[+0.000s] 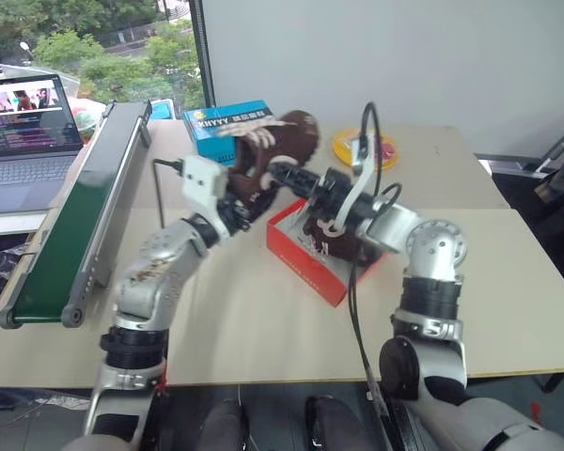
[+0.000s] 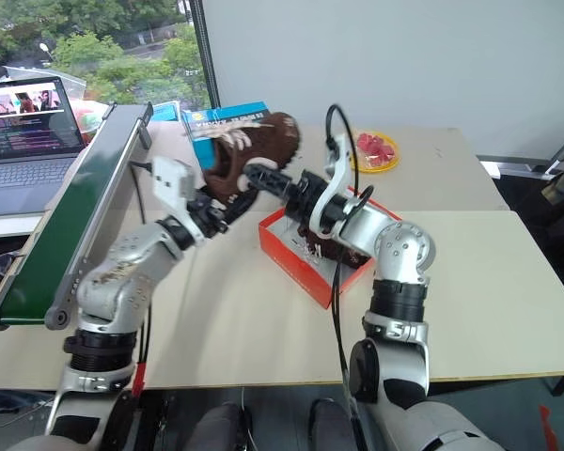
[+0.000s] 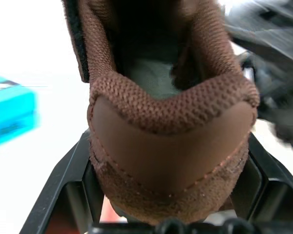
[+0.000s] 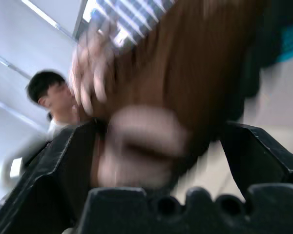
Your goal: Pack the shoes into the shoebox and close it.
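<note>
Left pincer (image 1: 247, 193), raised above the beige table (image 1: 263, 310), is clamped on the heel of a small dark brown suede shoe with white laces (image 1: 277, 150); in the left wrist view the heel (image 3: 171, 146) sits between the two black fingers (image 3: 63, 190), touching both. The shoe is held in the air, toe up and away from the robot, just in front of the blue cardboard box with white lettering (image 1: 221, 127). The right pincer (image 1: 287, 177) reaches in from the other side with its fingers spread wide on either side of the same shoe; whether they touch it cannot be told. The open red-orange cardboard shoebox with a white interior (image 1: 305, 263) rests on the table just below and to the right of the held shoe. A second dark brown shoe (image 1: 334, 240) lies inside it, partly hidden by the right arm. Beyond the shoebox stands a yellow plate holding red pieces (image 2: 376, 150).
</note>
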You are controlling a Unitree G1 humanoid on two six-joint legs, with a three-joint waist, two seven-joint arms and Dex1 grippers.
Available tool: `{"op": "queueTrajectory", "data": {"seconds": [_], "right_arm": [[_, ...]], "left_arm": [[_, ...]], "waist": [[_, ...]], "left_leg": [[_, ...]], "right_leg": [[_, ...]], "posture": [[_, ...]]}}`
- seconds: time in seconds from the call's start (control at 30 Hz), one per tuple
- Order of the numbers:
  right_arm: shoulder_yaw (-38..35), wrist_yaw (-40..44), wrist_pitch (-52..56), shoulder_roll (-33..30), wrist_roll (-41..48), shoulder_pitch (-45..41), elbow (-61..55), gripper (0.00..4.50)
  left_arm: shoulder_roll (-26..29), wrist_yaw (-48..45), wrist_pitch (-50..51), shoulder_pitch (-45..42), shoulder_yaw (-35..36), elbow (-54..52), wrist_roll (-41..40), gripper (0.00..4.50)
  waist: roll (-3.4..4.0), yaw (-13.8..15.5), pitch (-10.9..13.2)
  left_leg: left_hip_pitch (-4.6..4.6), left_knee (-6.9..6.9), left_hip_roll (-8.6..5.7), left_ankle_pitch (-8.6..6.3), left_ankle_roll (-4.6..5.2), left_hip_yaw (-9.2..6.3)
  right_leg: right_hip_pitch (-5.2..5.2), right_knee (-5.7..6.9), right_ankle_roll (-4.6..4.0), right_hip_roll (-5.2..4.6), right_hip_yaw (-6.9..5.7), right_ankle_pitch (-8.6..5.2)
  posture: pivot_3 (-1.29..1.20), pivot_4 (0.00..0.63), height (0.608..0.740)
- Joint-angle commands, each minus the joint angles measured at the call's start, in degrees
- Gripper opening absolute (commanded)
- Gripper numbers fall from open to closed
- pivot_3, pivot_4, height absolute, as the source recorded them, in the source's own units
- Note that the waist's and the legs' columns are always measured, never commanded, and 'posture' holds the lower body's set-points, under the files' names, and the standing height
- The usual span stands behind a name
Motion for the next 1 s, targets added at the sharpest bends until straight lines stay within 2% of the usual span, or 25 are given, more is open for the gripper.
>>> {"op": "queueTrajectory", "data": {"seconds": [0.03, 0.23, 0.27, 0.53, 0.6, 0.63, 0.67, 0.83, 1.0], "right_arm": [[-0.52, 1.57, -3.24, -2.22, 0.34, -1.79, 1.85, 4.5], [-0.17, 2.77, -6.92, -4.39, -0.33, -3.44, 5.25, 4.5], [-0.24, 2.97, -7.14, -4.43, -0.02, -3.65, 5.44, 3.99], [0.86, 3.73, -7.62, -4.68, 0.7, -5.34, 5.27, 1.36], [1.16, 3.91, -7.72, -5.35, 0.35, -6.05, 5.43, 0.78], [1.2, 3.93, -7.84, -5.75, 0.23, -6.55, 5.69, 0.56], [1.24, 3.98, -8.09, -6.3, 0.01, -7.25, 6.14, 0.44], [4.31, 7.89, -10.85, -11.21, -3.64, -11.6, 9.72, 0.41], [23.81, 24.2, -21.41, -22.85, -19.7, -14.91, 12.56, 0.4]], "left_arm": [[-0.84, 0.38, 0.52, -1.32, 0.6, -3.81, -0.89, 2.78], [-1.45, -0.26, 2.0, -1.41, 0.54, -4.1, -1.3, 2.78], [-1.62, -0.23, 1.96, -1.46, 0.49, -3.9, -1.18, 2.78], [-1.13, -1.01, 0.7, -2.42, 1.09, -0.79, 0.51, 2.78], [-0.42, -1.96, 0.72, -2.78, 3.62, -0.05, -1.45, 3.76], [0.07, -2.91, 1.07, -2.94, 5.02, 0.2, -3.09, 4.03], [1.12, -3.78, 1.22, -3.21, 6.08, 0.75, -3.7, 4.48], [8.78, -5.24, 0.87, -2.64, 9.33, 4.82, -1.08, 4.5], [13.57, -6.05, 4.24, 2.71, 11.63, 3.09, -3.64, 4.5]], "waist": [[0.01, -0.03, 0.0], [0.03, 0.12, 0.01], [0.03, 0.19, 0.02], [0.03, 0.31, 0.02], [0.04, 0.25, 0.02], [0.05, 0.14, 0.03], [0.06, 0.04, 0.04], [0.09, 0.09, 0.05], [0.18, 0.14, 0.11]], "left_leg": [[0.03, 0.0, 0.0, 0.0, 0.0, 0.0], [0.0, 0.0, -0.01, 0.0, 0.01, 0.02], [-0.01, 0.01, -0.01, 0.0, 0.01, 0.01], [-0.01, 0.02, -0.01, -0.01, 0.02, 0.01], [-0.02, 0.02, -0.01, -0.01, 0.02, 0.01], [-0.01, 0.01, -0.01, -0.01, 0.02, 0.01], [-0.01, 0.01, 0.0, -0.01, 0.02, 0.02], [-0.03, 0.02, 0.0, -0.01, 0.02, 0.04], [-0.05, -0.02, 0.0, -0.02, 0.04, 0.05]], "right_leg": [[0.0, 0.0, 0.0, 0.02, 0.02, 0.0], [0.0, -0.03, 0.02, 0.03, 0.12, -0.01], [0.0, -0.04, 0.02, 0.03, 0.12, -0.01], [0.0, -0.03, 0.03, 0.02, 0.12, -0.01], [0.0, -0.03, 0.03, 0.02, 0.11, -0.01], [-0.01, -0.03, 0.03, 0.02, 0.12, -0.01], [-0.02, -0.03, 0.03, 0.03, 0.13, -0.01], [-0.05, -0.02, 0.03, 0.04, 0.13, -0.01], [-0.06, -0.13, 0.05, 0.03, 0.12, -0.02]], "posture": [[0.0, 0.15, 0.74], [0.0, 0.15, 0.74], [0.0, 0.15, 0.74], [0.0, 0.15, 0.74], [0.0, 0.15, 0.74], [0.0, 0.15, 0.74], [0.0, 0.15, 0.74], [0.0, 0.15, 0.74], [0.0, 0.15, 0.74]]}}
